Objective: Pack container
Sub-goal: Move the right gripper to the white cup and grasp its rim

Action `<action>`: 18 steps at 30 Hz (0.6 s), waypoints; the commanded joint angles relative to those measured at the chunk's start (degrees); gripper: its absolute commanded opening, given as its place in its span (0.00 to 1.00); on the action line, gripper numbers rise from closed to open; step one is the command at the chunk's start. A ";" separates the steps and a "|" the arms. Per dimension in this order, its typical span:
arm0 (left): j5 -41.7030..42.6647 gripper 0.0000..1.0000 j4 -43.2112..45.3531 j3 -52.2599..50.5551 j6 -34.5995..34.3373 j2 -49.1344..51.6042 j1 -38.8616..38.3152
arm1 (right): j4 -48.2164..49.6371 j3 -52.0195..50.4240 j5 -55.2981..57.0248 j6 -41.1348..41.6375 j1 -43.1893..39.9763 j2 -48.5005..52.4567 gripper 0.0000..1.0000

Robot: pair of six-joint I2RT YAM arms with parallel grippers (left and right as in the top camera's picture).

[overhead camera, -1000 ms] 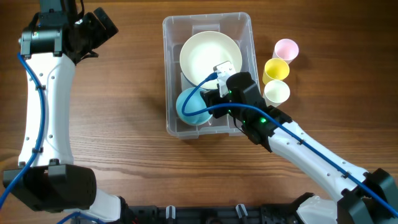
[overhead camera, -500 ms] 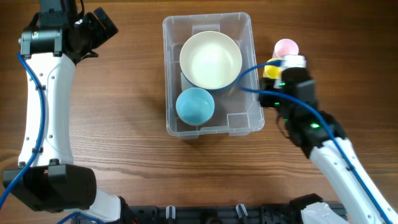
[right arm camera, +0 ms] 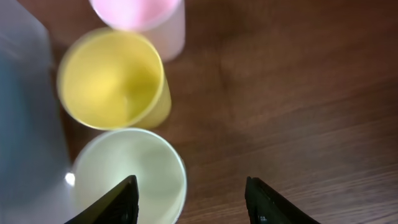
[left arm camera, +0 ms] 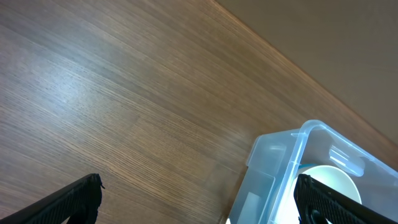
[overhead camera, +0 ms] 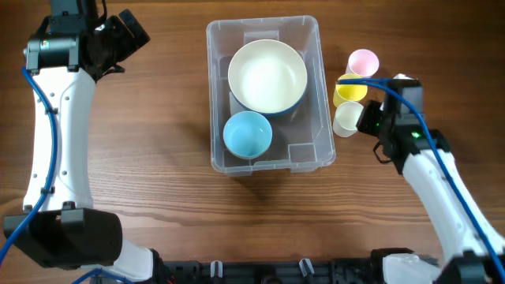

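Here the container (overhead camera: 309, 154) lies left of the right gripper (right arm camera: 193, 199); its jaws gape, empty.

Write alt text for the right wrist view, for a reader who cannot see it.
A pink cup, a yellow cup and a pale green cup stand in a row on the table. The right gripper is open, one fingertip over the pale green cup. The container shows at left.

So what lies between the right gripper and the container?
Overhead, the pale green cup stands between the right gripper and the container, with the yellow cup beside it.
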 commanded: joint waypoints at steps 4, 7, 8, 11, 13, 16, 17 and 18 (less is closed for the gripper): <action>0.63 1.00 0.00 0.63 -0.55 -1.27 0.26 | 1.86 0.81 -0.31 -0.28 -0.17 8.48 0.56; 0.63 1.00 0.00 0.63 -0.55 -1.27 0.26 | 2.54 0.81 -0.28 -0.28 -0.17 10.32 0.45; 0.63 1.00 0.00 0.63 -0.55 -1.27 0.26 | 2.58 0.81 -0.28 -0.28 -0.17 10.47 0.38; 0.63 1.00 0.00 0.63 -0.55 -1.27 0.26 | 2.64 0.81 -0.31 -0.31 -0.17 10.51 0.17; 0.63 1.00 0.00 0.63 -0.55 -1.27 0.26 | 2.67 0.81 -0.31 -0.28 -0.17 10.51 0.12; 0.63 1.00 0.02 0.63 -0.55 -1.27 0.26 | 2.40 0.81 -0.28 -0.31 -0.17 10.51 0.04; 0.63 1.00 0.00 0.63 -0.55 -1.27 0.26 | 2.25 0.81 -0.31 -0.28 -0.17 10.51 0.04; 0.63 1.00 0.00 0.63 -0.55 -1.27 0.26 | 2.05 0.81 -0.28 -0.33 -0.17 10.51 0.04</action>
